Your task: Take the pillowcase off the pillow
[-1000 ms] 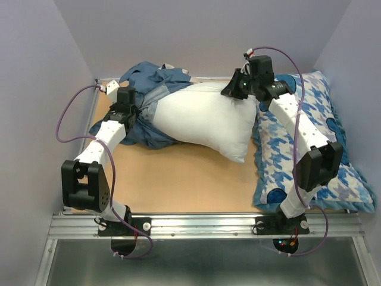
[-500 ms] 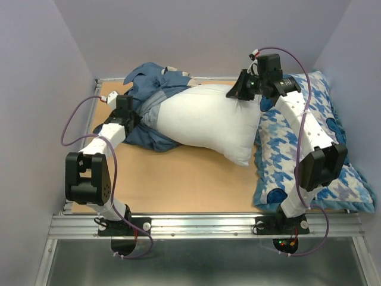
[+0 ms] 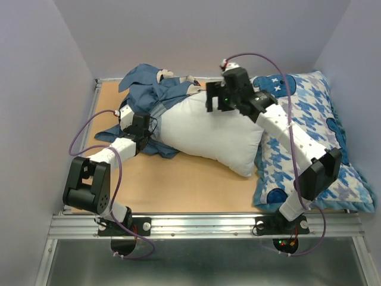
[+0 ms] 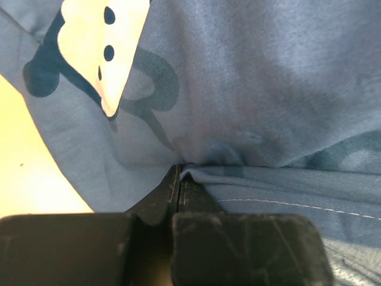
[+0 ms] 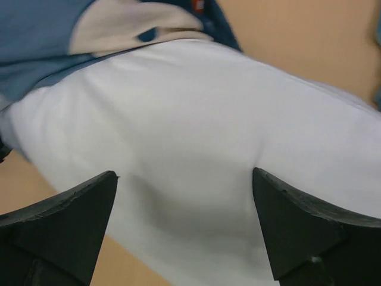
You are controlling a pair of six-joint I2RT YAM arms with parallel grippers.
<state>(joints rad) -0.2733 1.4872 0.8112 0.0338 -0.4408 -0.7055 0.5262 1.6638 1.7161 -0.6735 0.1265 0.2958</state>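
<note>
The plain white pillow (image 3: pixel 208 132) lies across the middle of the table. Its left end sits inside the bunched slate-blue pillowcase (image 3: pixel 156 89). My left gripper (image 3: pixel 140 125) is at the case's near edge, shut on a fold of that fabric. In the left wrist view the jaws (image 4: pixel 180 174) pinch the fold, and the printed pillowcase (image 4: pixel 250 89) fills the frame. My right gripper (image 3: pixel 216 101) stands open over the pillow's far upper edge. In the right wrist view its gripper (image 5: pixel 184 179) straddles the white pillow (image 5: pixel 196 113), holding nothing, with the pillowcase (image 5: pixel 36 36) at the top left.
A blue-and-white houndstooth pillow (image 3: pixel 309 137) lies along the right side, touching the white pillow's right end. Bare tan table (image 3: pixel 178 185) runs along the near side. Grey walls close in left, right and behind.
My right gripper has let go of the pillow's far right corner, opened, and moved left over the pillow. My left gripper has drawn the pillowcase nearer and to the right.
</note>
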